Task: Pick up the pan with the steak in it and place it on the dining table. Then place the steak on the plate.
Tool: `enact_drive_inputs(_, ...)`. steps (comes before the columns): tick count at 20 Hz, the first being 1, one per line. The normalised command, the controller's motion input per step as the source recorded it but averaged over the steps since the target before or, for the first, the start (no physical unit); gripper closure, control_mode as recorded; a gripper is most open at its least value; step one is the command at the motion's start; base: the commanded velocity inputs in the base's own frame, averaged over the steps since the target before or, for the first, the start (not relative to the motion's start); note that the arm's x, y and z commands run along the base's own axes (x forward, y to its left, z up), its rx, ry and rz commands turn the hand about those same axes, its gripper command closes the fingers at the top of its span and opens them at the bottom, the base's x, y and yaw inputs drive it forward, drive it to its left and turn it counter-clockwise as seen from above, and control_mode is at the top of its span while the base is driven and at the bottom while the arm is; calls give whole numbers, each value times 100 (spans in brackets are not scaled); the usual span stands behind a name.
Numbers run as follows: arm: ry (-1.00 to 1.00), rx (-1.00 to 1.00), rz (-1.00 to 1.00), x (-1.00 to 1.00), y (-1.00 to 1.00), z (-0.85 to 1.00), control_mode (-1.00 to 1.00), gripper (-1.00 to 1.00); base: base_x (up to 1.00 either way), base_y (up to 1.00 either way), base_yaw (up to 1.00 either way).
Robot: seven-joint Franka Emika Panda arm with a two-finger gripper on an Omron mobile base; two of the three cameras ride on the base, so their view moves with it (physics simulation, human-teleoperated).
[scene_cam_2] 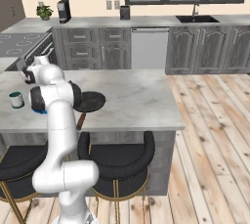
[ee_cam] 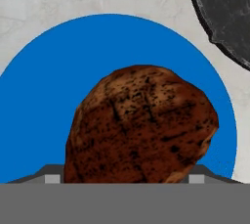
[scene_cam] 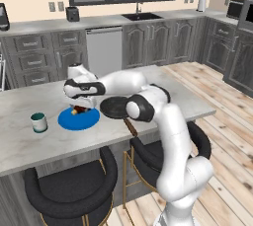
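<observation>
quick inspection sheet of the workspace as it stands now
surface: table of light grey marble, stools tucked under its near edge
job's things: pan on the table beside the plate; steak over the plate
clutter: mug on the table, apart from the plate
hand: hand low over the plate, steak between its fingers
cables: nothing seen
surroundings: grey cabinets, sink, wood floor

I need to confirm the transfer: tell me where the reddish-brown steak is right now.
In the hand view the reddish-brown steak sits between the gripper fingers directly over the flat round blue plate, with the black frying pan beside the plate.
</observation>
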Motion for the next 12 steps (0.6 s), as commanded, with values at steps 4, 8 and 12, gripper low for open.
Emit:
enact_drive_inputs(4, 0, 0, -4, 36, 34, -29, -100, 100, 0, 0, 0)
enact_drive_inputs(8, 0, -1, -2, 22, 20, -21, -100, 100, 0, 0, 0)
enact_drive_inputs(12, 0, -1, 0, 4, 2, -17, -100, 100, 0, 0, 0)
